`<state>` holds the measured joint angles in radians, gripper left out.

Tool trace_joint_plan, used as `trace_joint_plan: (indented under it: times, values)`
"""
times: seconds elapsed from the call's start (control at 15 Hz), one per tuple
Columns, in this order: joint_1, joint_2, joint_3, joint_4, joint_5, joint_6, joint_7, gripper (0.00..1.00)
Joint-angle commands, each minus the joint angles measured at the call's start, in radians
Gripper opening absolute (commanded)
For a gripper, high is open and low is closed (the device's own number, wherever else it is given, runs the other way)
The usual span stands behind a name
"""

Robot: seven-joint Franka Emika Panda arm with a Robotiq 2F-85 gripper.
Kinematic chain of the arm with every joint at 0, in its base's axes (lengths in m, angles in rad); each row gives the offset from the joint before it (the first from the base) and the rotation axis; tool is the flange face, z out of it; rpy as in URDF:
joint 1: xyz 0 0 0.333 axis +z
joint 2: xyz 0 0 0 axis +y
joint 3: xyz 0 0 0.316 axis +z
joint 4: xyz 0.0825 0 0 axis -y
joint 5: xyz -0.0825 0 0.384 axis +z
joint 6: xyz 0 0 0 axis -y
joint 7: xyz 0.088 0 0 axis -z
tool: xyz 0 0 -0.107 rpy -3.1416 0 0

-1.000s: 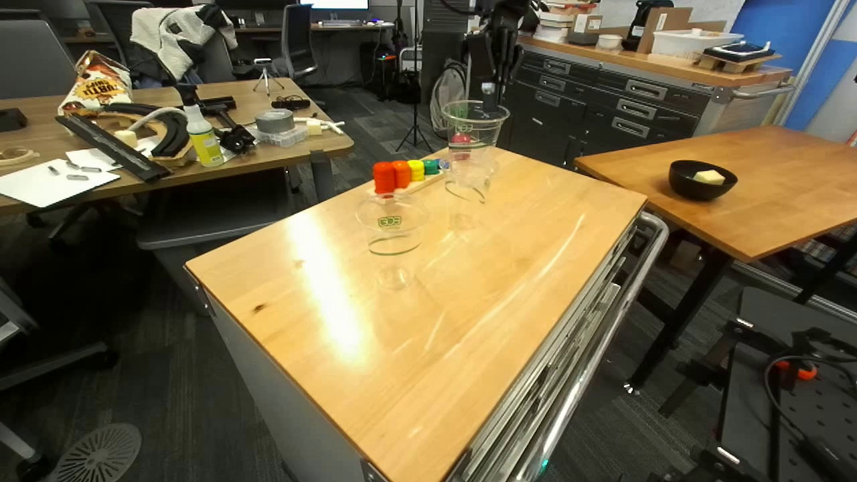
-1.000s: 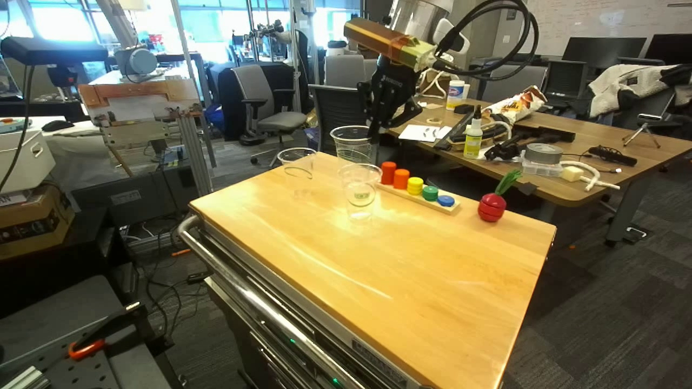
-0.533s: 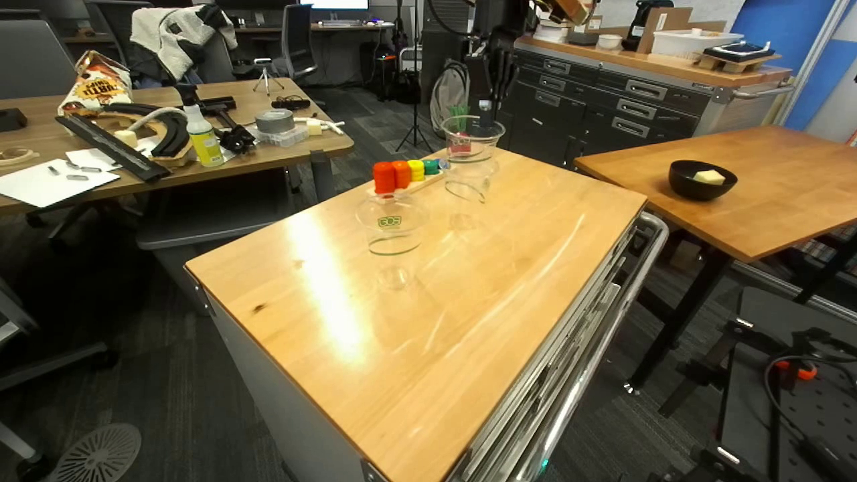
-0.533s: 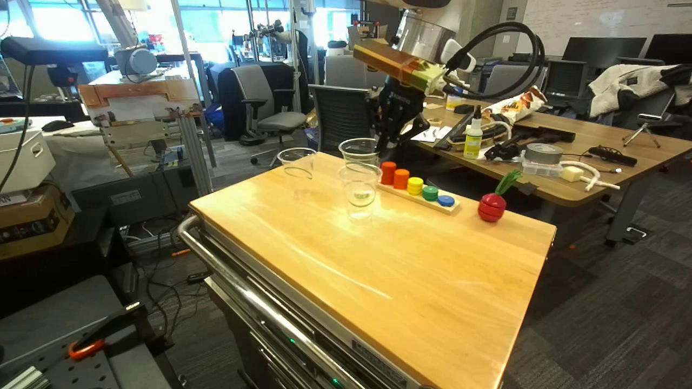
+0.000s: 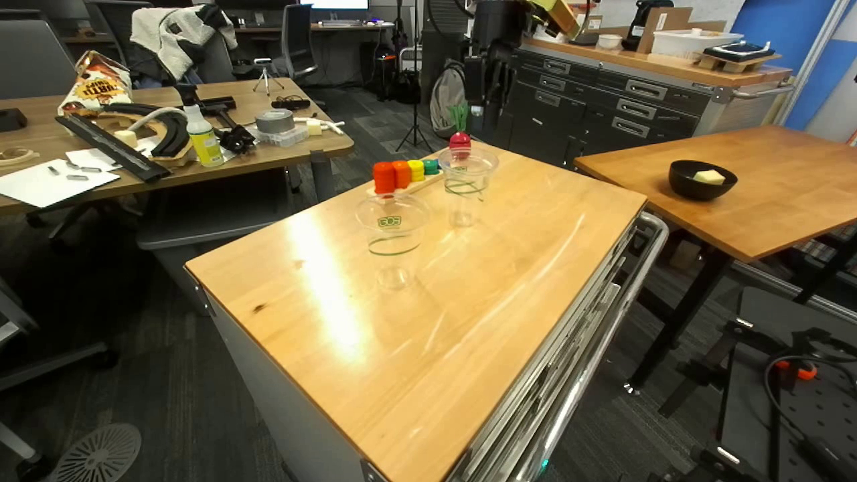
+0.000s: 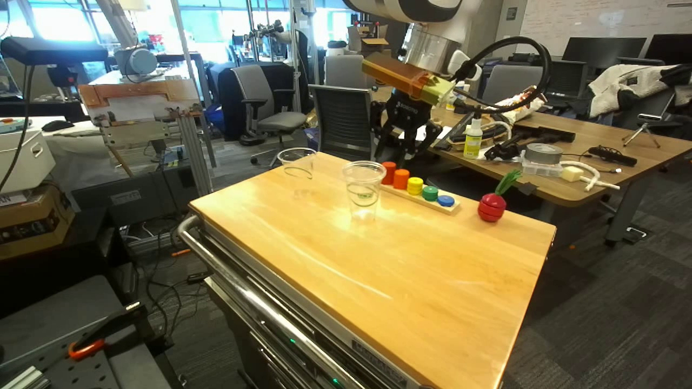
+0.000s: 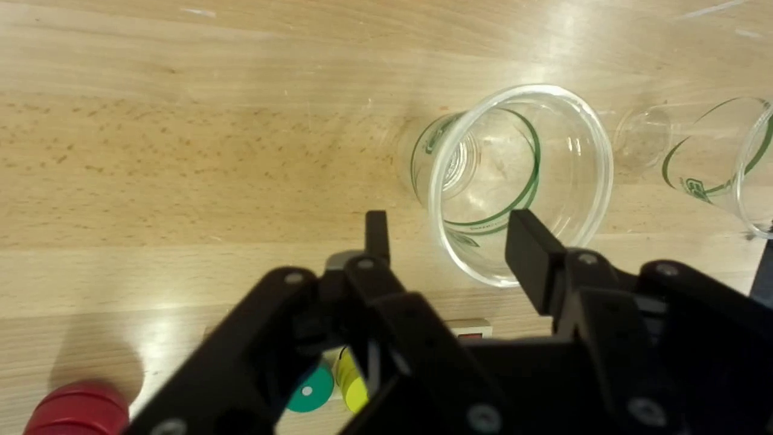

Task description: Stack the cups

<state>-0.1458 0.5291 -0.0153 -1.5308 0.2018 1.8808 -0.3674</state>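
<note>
Two clear plastic cups stand nested, one inside the other (image 6: 363, 189), upright on the wooden cart top (image 6: 411, 270); the pair also shows in an exterior view (image 5: 465, 187) and in the middle of the wrist view (image 7: 492, 193). Their rims and green bands lie close together. A third clear cup (image 5: 394, 244) stands upright and apart, also seen in an exterior view (image 6: 297, 165) and at the right of the wrist view (image 7: 712, 157). My gripper (image 7: 449, 219) is open and empty, above and beside the nested pair's rim; it also shows in both exterior views (image 6: 396, 154) (image 5: 485, 110).
A board of coloured ring stacks (image 6: 416, 189) lies close beside the nested cups, below the gripper. A red wooden radish (image 6: 492, 208) stands near the cart's edge. A metal rail (image 6: 254, 297) runs along one side. A side table holds a black bowl (image 5: 699, 181).
The held cup has gone down into the standing cup and been let go. The gripper has opened and moved down. The third cup has not moved.
</note>
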Motion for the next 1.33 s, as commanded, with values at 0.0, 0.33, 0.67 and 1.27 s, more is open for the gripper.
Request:
trace_joint_plan:
  times: [0.0,0.33,0.67,1.27]
  values:
    - [-0.012,-0.042,0.018,-0.023,-0.002,0.010,-0.020,0.84]
    - [0.027,-0.136,-0.003,-0.036,-0.061,-0.032,0.074,1.00]
    - [0.089,-0.202,-0.005,-0.032,-0.171,-0.116,0.255,0.99]
    - [0.163,-0.158,0.054,-0.092,-0.146,-0.149,0.236,1.00]
